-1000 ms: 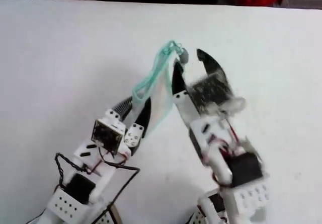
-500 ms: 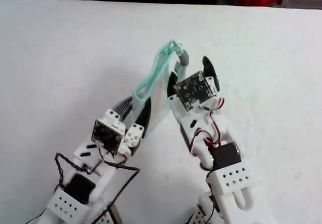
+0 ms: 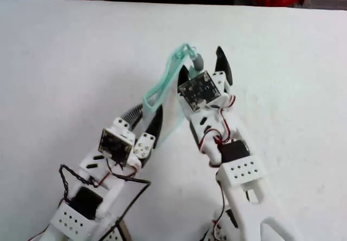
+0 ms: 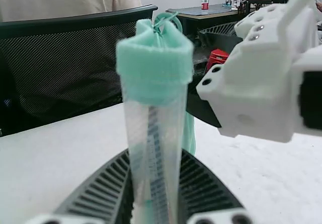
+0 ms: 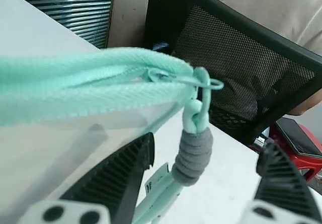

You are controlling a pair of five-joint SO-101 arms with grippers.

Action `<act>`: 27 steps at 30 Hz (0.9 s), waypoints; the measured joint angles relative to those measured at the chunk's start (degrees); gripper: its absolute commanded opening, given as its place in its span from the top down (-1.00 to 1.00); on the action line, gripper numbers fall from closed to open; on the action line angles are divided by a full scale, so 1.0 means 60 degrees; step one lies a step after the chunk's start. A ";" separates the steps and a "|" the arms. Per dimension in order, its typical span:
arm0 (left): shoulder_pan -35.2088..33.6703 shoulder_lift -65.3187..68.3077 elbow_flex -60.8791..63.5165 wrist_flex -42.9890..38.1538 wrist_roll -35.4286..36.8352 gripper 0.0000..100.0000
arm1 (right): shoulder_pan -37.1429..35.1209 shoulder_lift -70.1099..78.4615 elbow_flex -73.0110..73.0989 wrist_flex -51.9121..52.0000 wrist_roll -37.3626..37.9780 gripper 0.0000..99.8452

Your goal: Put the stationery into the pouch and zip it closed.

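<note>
Two arms meet over the white table (image 3: 65, 51) in the high view. Left of centre, the left gripper (image 3: 146, 115) is clamped on the lower end of a clear plastic pouch with a mint-green fabric zip edge (image 3: 162, 84), which stands on edge and slants toward the upper middle of the frame. At its top end a grey ribbed pull tab (image 3: 198, 62) hangs between the parted jaws of the right gripper (image 3: 203, 70).

In the left wrist view, the left gripper (image 4: 153, 196) pinches the pouch (image 4: 153, 78) upright, and a pale scale-marked strip (image 4: 153, 143) (probably a ruler) shows through the clear wall.

In the right wrist view, the right gripper (image 5: 201, 181) has its jaws well apart, with the pull tab (image 5: 193, 156) dangling between them and closer to one. It hangs on a mint cord below the zip tape (image 5: 100, 78). I cannot tell how far the zip is shut.

The pouch looks light, limp and slick, so it would likely buckle if pushed. The tab is soft, small and free to swing, and its ribbed grey body seems the best place to grip.
</note>
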 measured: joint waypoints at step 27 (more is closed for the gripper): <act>0.0000 0.0000 0.0000 0.0000 0.0000 0.91 | 0.0410 0.1143 -0.1187 -0.0073 0.1524 0.96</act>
